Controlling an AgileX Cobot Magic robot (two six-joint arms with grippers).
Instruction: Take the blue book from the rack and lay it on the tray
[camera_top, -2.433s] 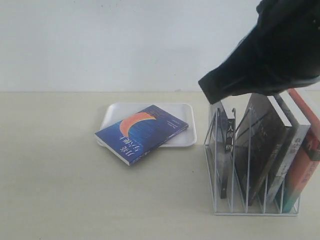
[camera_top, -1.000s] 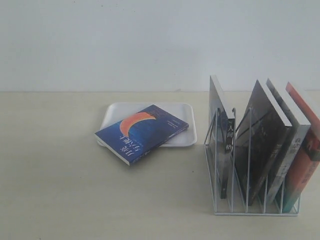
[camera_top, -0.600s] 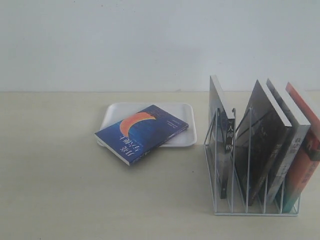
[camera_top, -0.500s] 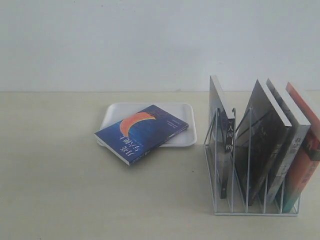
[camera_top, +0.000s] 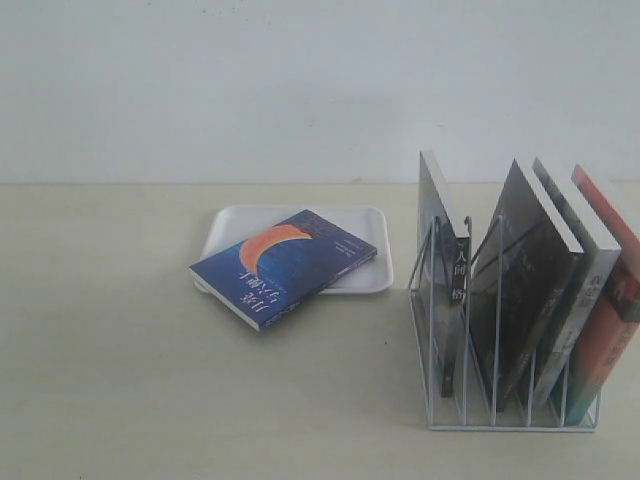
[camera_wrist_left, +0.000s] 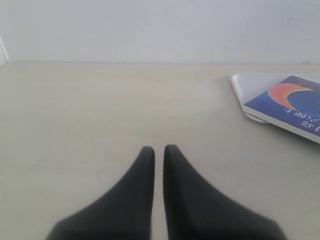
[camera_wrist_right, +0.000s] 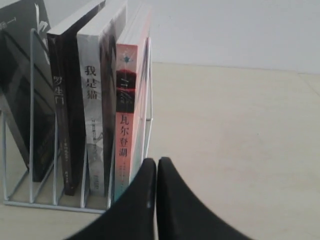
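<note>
The blue book (camera_top: 285, 265) with its orange crescent lies flat and skewed on the white tray (camera_top: 232, 226), its near corner hanging over the tray's front-left rim. In the left wrist view the blue book (camera_wrist_left: 295, 102) and the tray (camera_wrist_left: 240, 82) sit far off to one side. The white wire rack (camera_top: 500, 405) stands at the right and holds several other books. Neither gripper shows in the exterior view. My left gripper (camera_wrist_left: 159, 149) is shut and empty above bare table. My right gripper (camera_wrist_right: 156, 161) is shut and empty beside the rack (camera_wrist_right: 31, 90).
In the rack a grey-black book (camera_top: 452, 290) with white spine characters stands left, dark books in the middle, and a red-orange book (camera_top: 612, 320) at the right end. The red-orange spine (camera_wrist_right: 126, 115) is closest to my right gripper. Bare beige table (camera_top: 120, 380) spreads to the left and front.
The dark right arm that hung over the rack 2.4 s ago has left the exterior view. The book, tray and rack have not moved.
</note>
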